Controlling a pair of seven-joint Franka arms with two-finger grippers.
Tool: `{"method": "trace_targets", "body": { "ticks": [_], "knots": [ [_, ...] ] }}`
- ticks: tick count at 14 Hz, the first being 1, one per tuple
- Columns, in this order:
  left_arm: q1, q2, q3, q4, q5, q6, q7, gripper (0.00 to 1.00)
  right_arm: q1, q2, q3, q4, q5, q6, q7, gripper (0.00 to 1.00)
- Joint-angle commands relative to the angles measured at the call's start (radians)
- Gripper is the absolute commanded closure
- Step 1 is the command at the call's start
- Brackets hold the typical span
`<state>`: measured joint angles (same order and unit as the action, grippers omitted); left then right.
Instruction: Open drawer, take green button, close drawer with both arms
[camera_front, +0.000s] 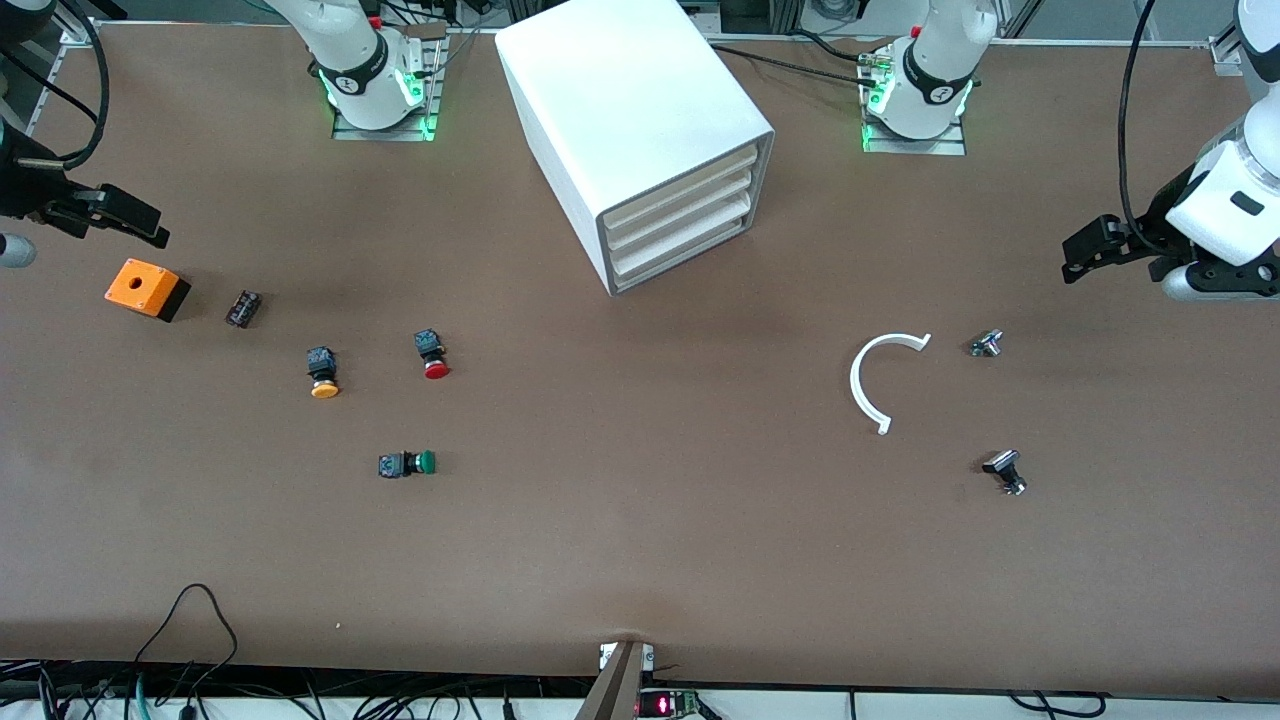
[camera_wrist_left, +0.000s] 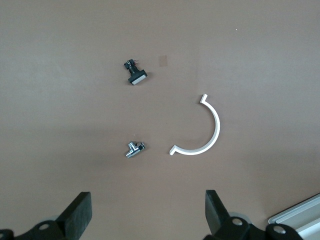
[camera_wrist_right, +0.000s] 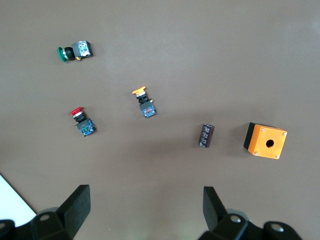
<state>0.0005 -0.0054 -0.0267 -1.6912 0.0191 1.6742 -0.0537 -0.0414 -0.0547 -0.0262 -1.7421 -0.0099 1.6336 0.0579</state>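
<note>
The white cabinet (camera_front: 640, 120) stands at the table's middle, between the arm bases. Its drawer (camera_front: 690, 255), one of three trays, is shut. The green-capped button (camera_front: 408, 463) lies on its side on the bare table, nearer the front camera than the red-capped and yellow-capped ones; it also shows in the right wrist view (camera_wrist_right: 67, 52). My right gripper (camera_front: 125, 220) hangs open and empty over the right arm's end of the table, by the orange box. My left gripper (camera_front: 1090, 250) hangs open and empty over the left arm's end. Each wrist view shows its own gripper open (camera_wrist_left: 148, 212) (camera_wrist_right: 146, 207).
An orange box (camera_front: 147, 289), a small black block (camera_front: 243, 308), a yellow-capped button (camera_front: 323, 372) and a red-capped button (camera_front: 432, 355) lie toward the right arm's end. A white C-shaped piece (camera_front: 880, 375) and two small metal parts (camera_front: 987, 343) (camera_front: 1005, 470) lie toward the left arm's end.
</note>
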Motion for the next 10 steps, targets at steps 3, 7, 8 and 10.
{"method": "trace_targets", "body": {
  "ticks": [3, 7, 8, 10],
  "knots": [
    [0.003, 0.01, -0.006, 0.042, -0.018, -0.033, 0.017, 0.0, 0.012, 0.009, 0.014, 0.013, -0.019, 0.014, -0.007, 0.0],
    [0.003, 0.01, -0.002, 0.042, -0.019, -0.034, 0.017, 0.0, 0.014, 0.048, 0.015, 0.067, -0.016, 0.002, -0.012, 0.0],
    [0.003, 0.012, -0.002, 0.042, -0.019, -0.034, 0.018, 0.0, 0.017, 0.049, 0.015, 0.069, -0.015, 0.002, -0.012, 0.0],
    [0.003, 0.012, -0.002, 0.044, -0.019, -0.034, 0.017, 0.0, 0.017, 0.049, 0.014, 0.072, -0.013, 0.003, -0.013, 0.0]
  ]
}}
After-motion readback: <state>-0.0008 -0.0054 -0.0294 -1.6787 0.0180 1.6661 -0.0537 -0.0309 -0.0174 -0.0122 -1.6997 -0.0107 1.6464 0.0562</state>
